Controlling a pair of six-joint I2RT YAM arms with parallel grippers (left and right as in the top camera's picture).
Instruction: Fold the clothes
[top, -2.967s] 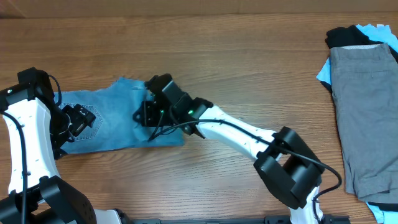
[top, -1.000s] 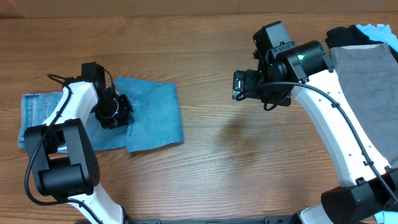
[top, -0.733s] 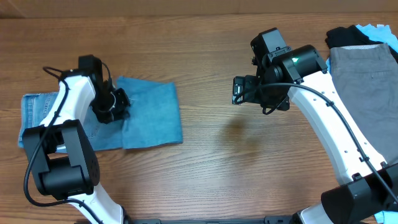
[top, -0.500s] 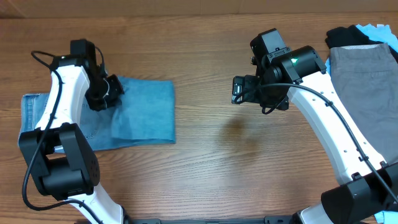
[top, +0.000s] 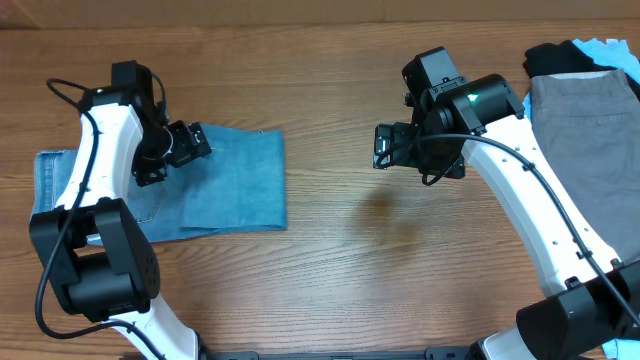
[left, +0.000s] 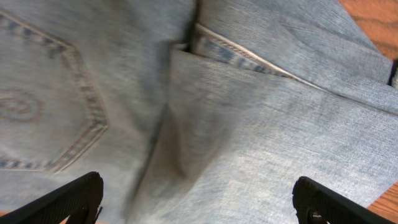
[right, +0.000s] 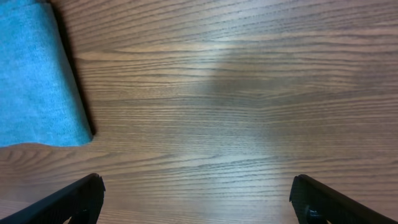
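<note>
The left gripper (top: 186, 141) has just let go. A second ago it was pinched shut on the denim. Now its jaws stand wide apart with nothing between them, hanging over the upper edge of the jeans (top: 235, 182). Its wrist view agrees: both fingertips are spread at the lower corners of the frame, above a back pocket (left: 40, 115) and a turned-over layer, with no cloth caught.

The jeans lie as a folded rectangle at 9 o'clock on the table (top: 340, 280). The folded-over layer is on the side toward 3 o'clock, and a paler strip shows at the far 9 o'clock end.

The right gripper (top: 384, 147) has moved away from the jeans. It is open and empty over bare wood near the centre. A pile of other clothes (top: 590, 180) sits at 3 o'clock.

The release suggests this fold is laid and holding. What is left is probably one more fold or a smoothing pass.
</note>
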